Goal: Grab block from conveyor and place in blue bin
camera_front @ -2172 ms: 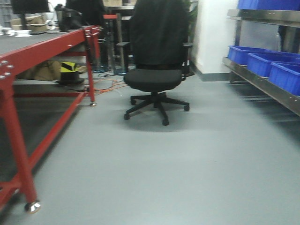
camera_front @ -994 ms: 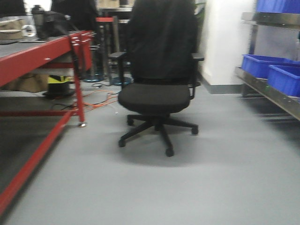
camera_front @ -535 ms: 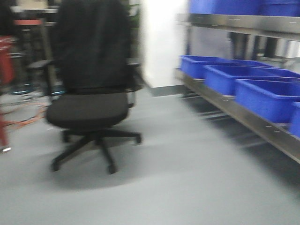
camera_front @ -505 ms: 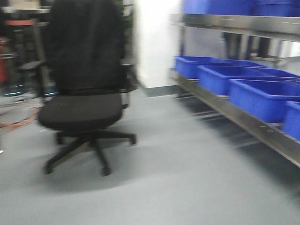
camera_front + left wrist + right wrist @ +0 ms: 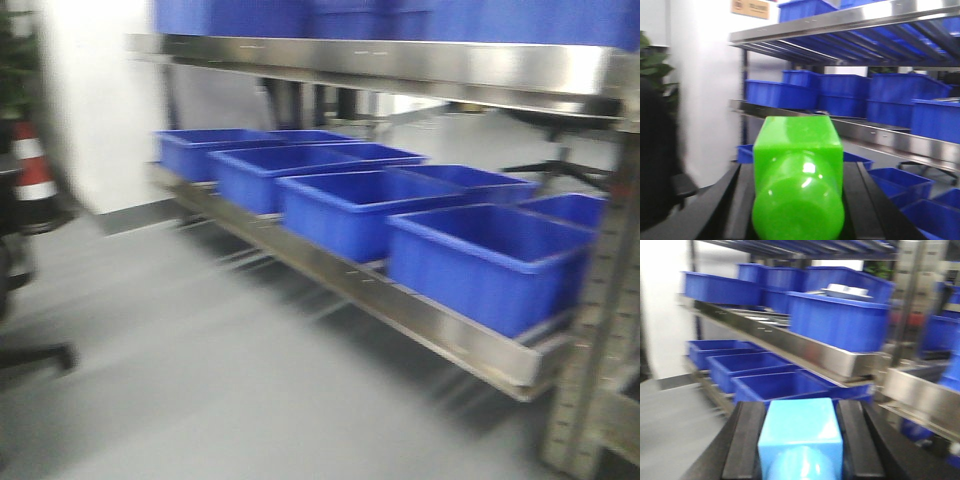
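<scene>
Left claw [image 5: 800, 167] is clamped on a glossy bright-green plastic block [image 5: 797, 150], black fingers [image 5: 735, 200] pressed to both flanks so it can't slip in transit. Right claw [image 5: 800, 405], same story: squeezed onto a light-blue plastic cube [image 5: 801, 432]. Both blocks ride aloft; the conveyor is out of sight. Ahead, open-topped blue plastic bins [image 5: 470, 280] line the front edge of the rack's low stainless-steel tabletop [image 5: 420, 320], mouths up for a drop from above. My read: carrying phase, placing not yet done. Bare grey floor [image 5: 200, 380] gives approach room. The upper steel shelf [image 5: 400, 65] overhanging the bins limits headroom, and the upright post [image 5: 600, 330] at the right corner needs a berth.
</scene>
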You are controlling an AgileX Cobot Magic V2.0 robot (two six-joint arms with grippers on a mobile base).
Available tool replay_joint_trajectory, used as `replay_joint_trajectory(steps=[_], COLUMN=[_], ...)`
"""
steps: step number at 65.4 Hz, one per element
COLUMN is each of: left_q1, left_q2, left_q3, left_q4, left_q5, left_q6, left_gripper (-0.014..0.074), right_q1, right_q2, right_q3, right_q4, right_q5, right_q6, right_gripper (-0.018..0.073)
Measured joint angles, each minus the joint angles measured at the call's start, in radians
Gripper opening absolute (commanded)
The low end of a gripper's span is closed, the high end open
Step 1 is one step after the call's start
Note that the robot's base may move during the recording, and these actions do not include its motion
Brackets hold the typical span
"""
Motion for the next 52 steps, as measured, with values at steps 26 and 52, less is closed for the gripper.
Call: replay_joint_trajectory(steps=[26, 52], left_q1=[0.000, 0.000], left_q2=[0.000, 0.000], left_q3=[0.000, 0.000], left_q4=[0.000, 0.000], left_q5=[0.000, -0.002], left_q6=[0.000, 0.000], left_gripper=[-0.0111, -0.0111], right_q1=[0.000, 0.000], right_q2=[0.000, 0.000], right_q3=[0.000, 0.000], right_q4=[0.000, 0.000], right_q5=[0.000, 0.000], right_q6=[0.000, 0.000], right_gripper=[-0.0162, -0.0162])
